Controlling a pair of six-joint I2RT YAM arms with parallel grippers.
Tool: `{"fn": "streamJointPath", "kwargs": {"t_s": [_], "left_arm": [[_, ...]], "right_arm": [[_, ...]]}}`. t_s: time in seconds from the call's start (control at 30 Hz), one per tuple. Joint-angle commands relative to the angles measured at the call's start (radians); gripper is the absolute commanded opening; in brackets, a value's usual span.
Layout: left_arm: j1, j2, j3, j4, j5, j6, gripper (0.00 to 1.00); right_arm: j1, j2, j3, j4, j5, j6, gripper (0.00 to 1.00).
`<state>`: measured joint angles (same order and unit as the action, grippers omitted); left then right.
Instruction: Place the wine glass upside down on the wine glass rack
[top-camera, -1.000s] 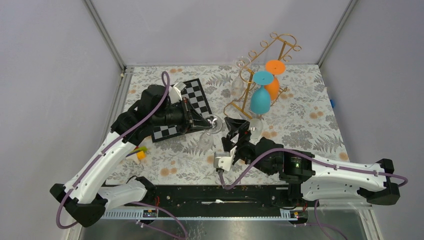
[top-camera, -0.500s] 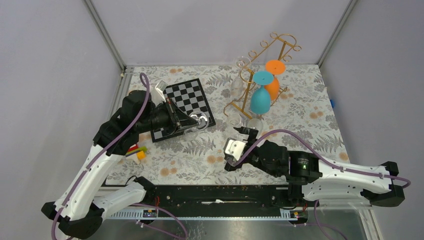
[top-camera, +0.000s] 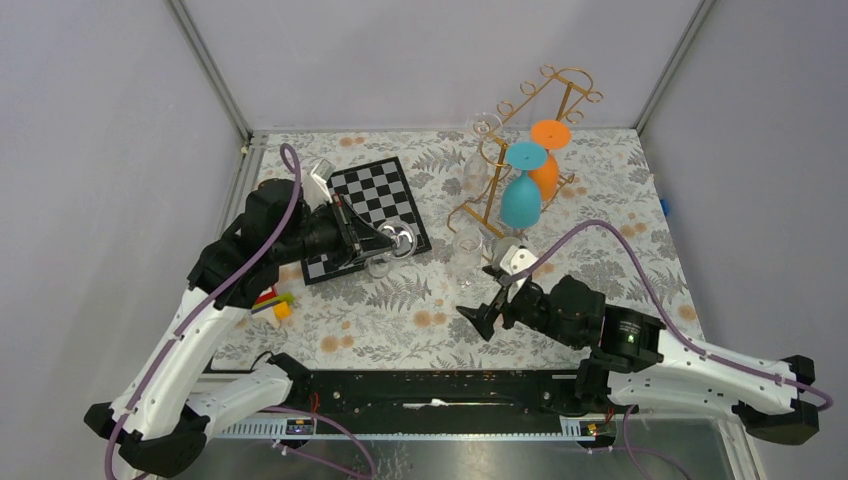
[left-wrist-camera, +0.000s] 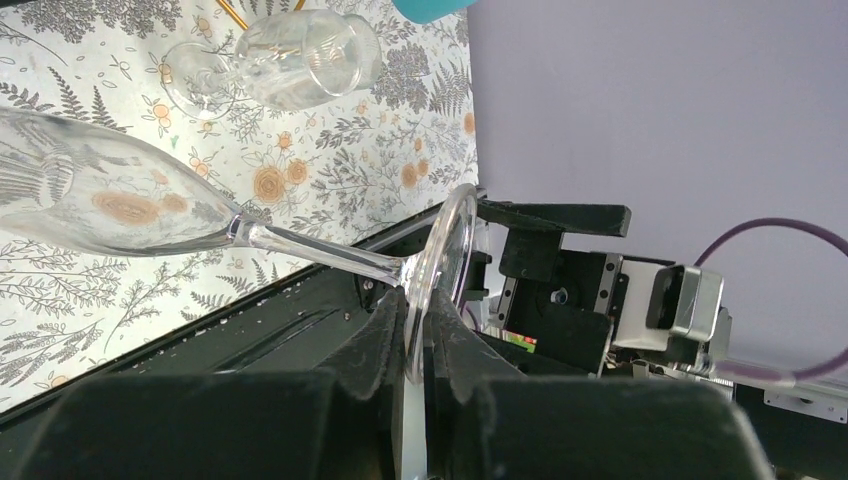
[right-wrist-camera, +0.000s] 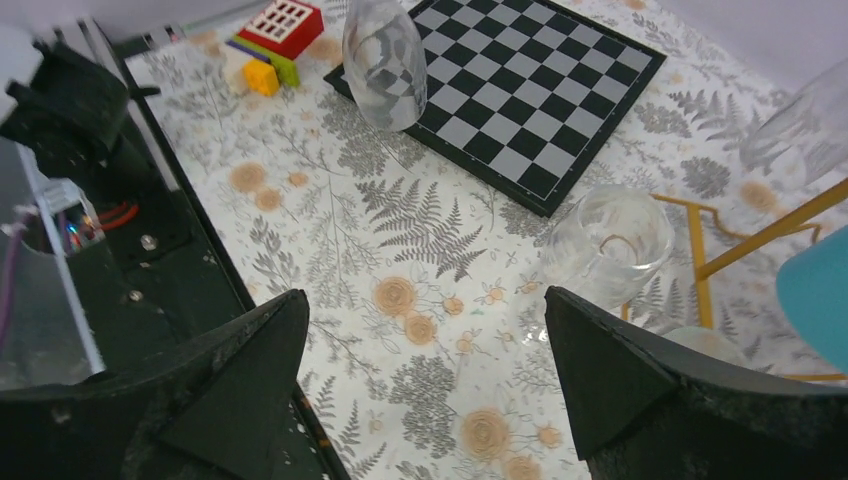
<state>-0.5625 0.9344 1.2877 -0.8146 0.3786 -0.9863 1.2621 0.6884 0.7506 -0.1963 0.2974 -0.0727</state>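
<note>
On the far left of the floral surface a few small coloured blocks lay near the front edge. Just above them the left arm reached in. The left jaws were closed narrowly on the wine glass, pinching the rim of its round foot edge-on, as the left wrist view made plain. The wine glass was clear and colourless, with a thin stem and a long, tapering bowl. It lay tilted close to level, the bowl pointing away from the jaws. It hung in the air over the near right corner of the black-and-white chessboard, well apart from the rack. In the right wrist view its bowl showed the board's squares through the glass.

Further right, at the back of the surface, stood the wine glass rack, a thin gold wire frame with curled loop ends. A clear glass hung at its left side. A teal glass and an orange glass hung upside down from its rails, feet uppermost. Another clear glass stood just beside the rack's near foot.

In front of the rack the right arm was raised above the surface. The right jaws were spread wide and held nothing.
</note>
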Motion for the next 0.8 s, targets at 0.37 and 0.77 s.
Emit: {"fn": "streamJointPath", "kwargs": {"t_s": [0.37,0.77], "left_arm": [[0.023,0.064,0.072,0.097,0.038,0.064,0.00],[0.065,0.261,0.285,0.110,0.079,0.118,0.00]], "right_arm": [[-0.158,-0.147,-0.131,0.122,-0.175,0.417,0.94],[-0.271,-0.154,-0.166,0.126,-0.277,0.615,0.89]]}}
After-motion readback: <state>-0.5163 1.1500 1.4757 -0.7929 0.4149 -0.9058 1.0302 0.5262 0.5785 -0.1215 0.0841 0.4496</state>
